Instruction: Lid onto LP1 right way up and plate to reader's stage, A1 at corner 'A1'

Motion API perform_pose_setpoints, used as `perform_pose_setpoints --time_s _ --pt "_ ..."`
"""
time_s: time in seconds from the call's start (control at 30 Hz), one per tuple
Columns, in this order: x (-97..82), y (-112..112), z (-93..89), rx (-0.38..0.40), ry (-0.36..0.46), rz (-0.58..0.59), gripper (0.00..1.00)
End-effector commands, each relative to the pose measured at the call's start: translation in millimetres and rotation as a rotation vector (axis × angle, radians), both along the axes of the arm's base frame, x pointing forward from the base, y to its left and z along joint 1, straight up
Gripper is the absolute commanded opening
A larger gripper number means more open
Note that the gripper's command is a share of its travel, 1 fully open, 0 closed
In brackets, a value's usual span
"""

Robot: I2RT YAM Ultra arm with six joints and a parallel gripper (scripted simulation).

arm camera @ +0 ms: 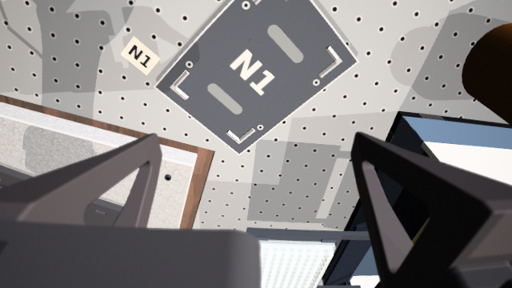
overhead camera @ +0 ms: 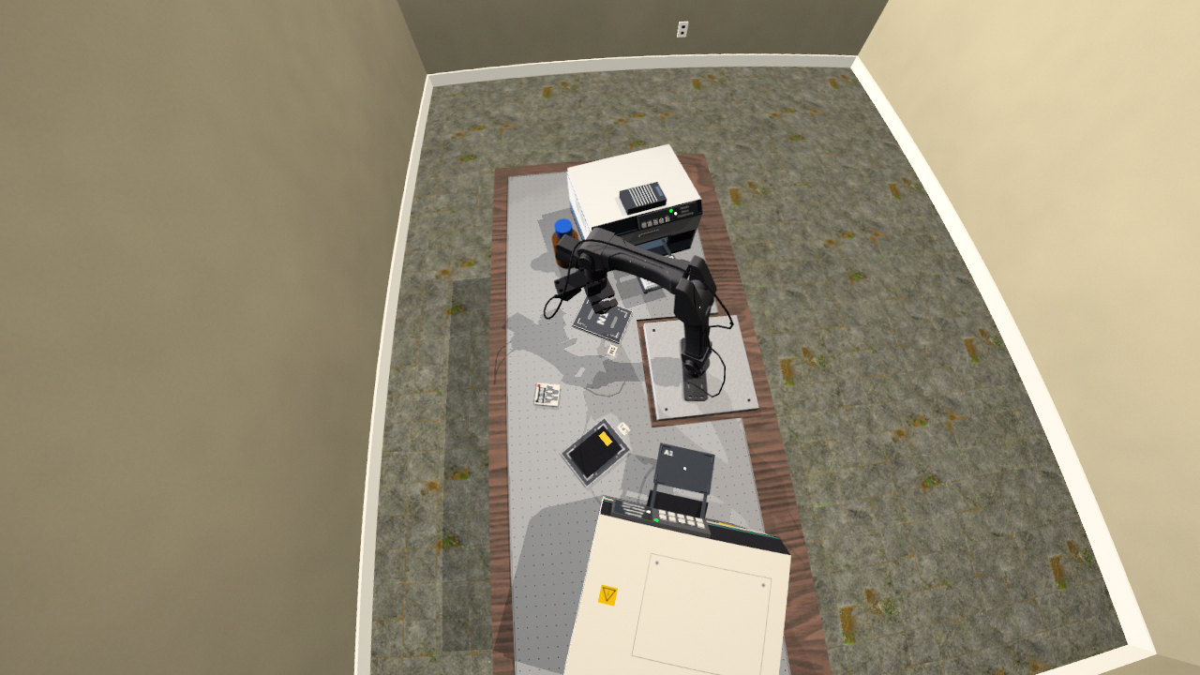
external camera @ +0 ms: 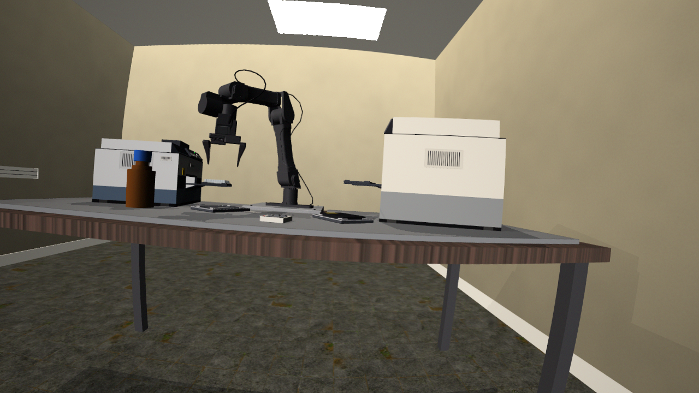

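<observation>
My gripper (overhead camera: 600, 302) is open and empty. It hangs well above the bench over the N1 nest (arm camera: 256, 72), close to the dispenser (overhead camera: 633, 197). The white well plate (external camera: 217, 182) sits uncovered on the dispenser's stage; it also shows at the bottom of the wrist view (arm camera: 296, 260), below and behind my fingers. My arm hides most of it in the overhead view. A dark lid with a yellow label (overhead camera: 597, 450) lies in the LP1 nest. The reader's stage (overhead camera: 683, 466), engraved A1, is empty.
The brown capped bottle (overhead camera: 560, 236) stands beside the dispenser, just left of my wrist, and shows at the right edge of the wrist view (arm camera: 490, 68). A small white card (overhead camera: 547, 394) lies mid-bench. The reader (overhead camera: 680, 587) fills the near end. My arm's base plate (overhead camera: 696, 369) is on the right.
</observation>
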State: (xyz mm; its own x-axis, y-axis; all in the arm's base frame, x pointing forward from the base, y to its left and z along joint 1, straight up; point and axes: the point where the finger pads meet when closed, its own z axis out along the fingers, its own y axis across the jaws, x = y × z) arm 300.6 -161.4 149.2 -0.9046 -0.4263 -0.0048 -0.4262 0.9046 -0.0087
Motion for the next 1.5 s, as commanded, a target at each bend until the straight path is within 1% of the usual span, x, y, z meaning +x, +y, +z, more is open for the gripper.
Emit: perform_pose_setpoints --time_s 0.0,0.17,0.2,0.23,0.4,0.47,0.6,0.63,0.77,0.83,0.9,0.97,1.03,1.17,1.23,1.47 --pt "-14.3 -4.8 4.0 0.010 0.005 0.020 1.00" --pt "-26.3 -20.0 6.0 0.010 0.005 0.004 1.00" --pt "-26.0 -24.9 10.4 0.001 -0.009 0.004 1.00" --pt "-28.5 -27.9 10.8 0.001 -0.009 0.004 1.00" --pt "-45.1 -39.7 8.1 0.011 0.005 -0.011 1.00" --pt "-45.1 -39.7 8.1 0.011 0.005 -0.011 1.00" --pt "-56.1 -50.5 9.7 0.011 0.004 -0.011 1.00" --pt "-57.1 -55.0 13.4 0.002 -0.005 -0.027 1.00" --pt "-71.4 -62.7 11.2 0.012 0.005 -0.027 1.00" --pt "-74.5 -70.5 16.6 -0.001 -0.009 -0.027 1.00" --pt "-83.6 -72.2 12.9 0.011 0.003 -0.043 1.00" --pt "-90.2 -76.3 13.2 0.013 0.004 -0.043 1.00" --pt "-90.2 -76.3 13.2 0.013 0.004 -0.043 1.00" --pt "-103.4 -84.5 14.5 0.013 0.004 -0.058 1.00" --pt "-108.0 -91.2 19.5 0.000 -0.007 -0.058 1.00" --pt "-134.2 -100.8 17.5 0.014 0.003 -0.074 1.00"
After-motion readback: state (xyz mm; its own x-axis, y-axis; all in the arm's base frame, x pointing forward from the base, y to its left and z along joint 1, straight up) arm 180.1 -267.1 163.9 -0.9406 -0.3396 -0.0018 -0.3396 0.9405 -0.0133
